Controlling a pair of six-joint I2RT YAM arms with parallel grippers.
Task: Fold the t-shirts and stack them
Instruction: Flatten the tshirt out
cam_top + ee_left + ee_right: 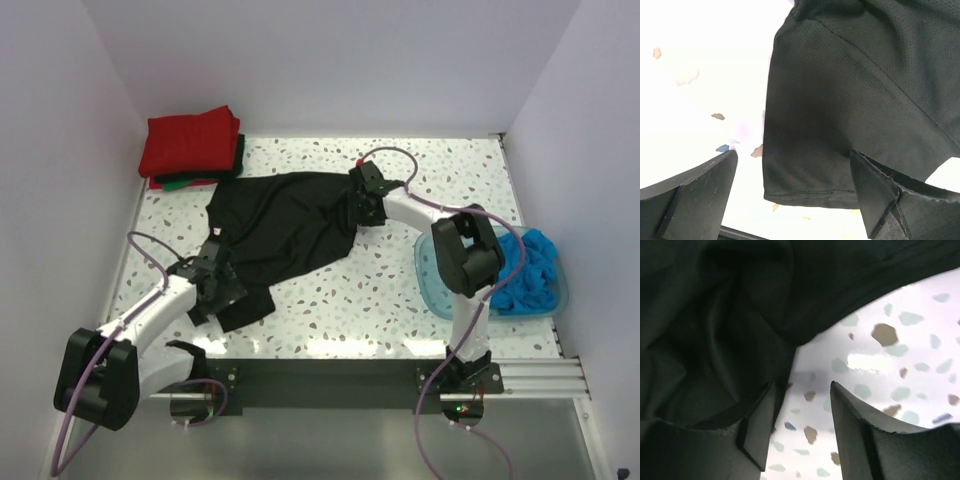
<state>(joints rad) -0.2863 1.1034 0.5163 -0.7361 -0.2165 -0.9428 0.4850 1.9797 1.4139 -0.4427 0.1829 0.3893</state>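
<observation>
Black soft-fabric t-shirt (285,225) is laid diagonally between left gripper (220,283), spread wide at near corner, and right gripper (360,205), half-open and closing at far edge.

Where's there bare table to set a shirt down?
Near middle, between the black t-shirt, blue tub and front rail; also the far right corner beyond the right gripper. The left is crowded by the red stack and left arm.
</observation>
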